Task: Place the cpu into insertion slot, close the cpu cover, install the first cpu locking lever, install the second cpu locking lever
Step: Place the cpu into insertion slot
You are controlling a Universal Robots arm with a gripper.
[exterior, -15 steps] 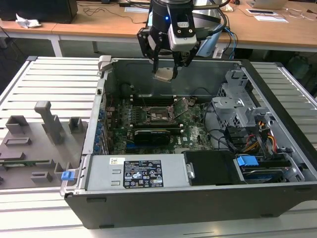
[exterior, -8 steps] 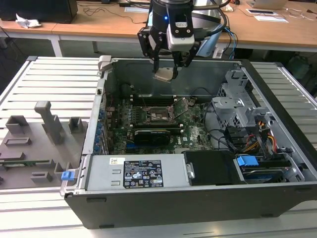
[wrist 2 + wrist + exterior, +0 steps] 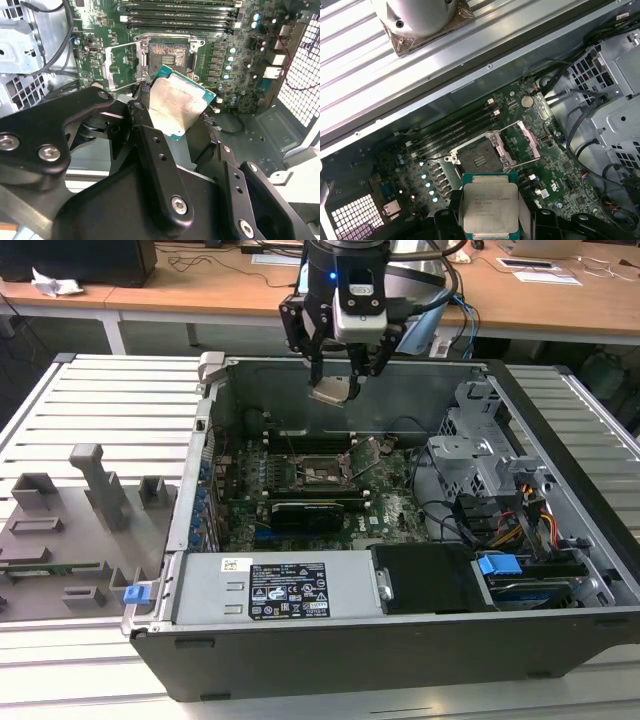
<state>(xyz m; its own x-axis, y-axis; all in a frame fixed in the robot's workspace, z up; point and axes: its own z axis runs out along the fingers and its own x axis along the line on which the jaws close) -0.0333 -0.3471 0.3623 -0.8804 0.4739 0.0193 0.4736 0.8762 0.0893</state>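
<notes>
Left of frame in the exterior view, a grey fixture block (image 3: pixel 90 510) sits on the table (image 3: pixel 100 390). Upper centre, I see the gripper (image 3: pixel 335 380) clamped on the cpu (image 3: pixel 332 391), which is tilted above the open case. Mid-frame, the insertion slot (image 3: pixel 322 472) lies uncovered, with the cpu cover (image 3: pixel 366 452) raised just to its right.

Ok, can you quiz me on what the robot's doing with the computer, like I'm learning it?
1. True or false: the cpu already sits in the insertion slot.
2. What is the gripper holding over the open computer? A) the cpu B) a screwdriver C) nothing
3. Fill the gap: the cpu cover is swung ____ beside the slot (open or shut).

Key: 1 false, it hangs above the board. 2 A. 3 open.
</notes>
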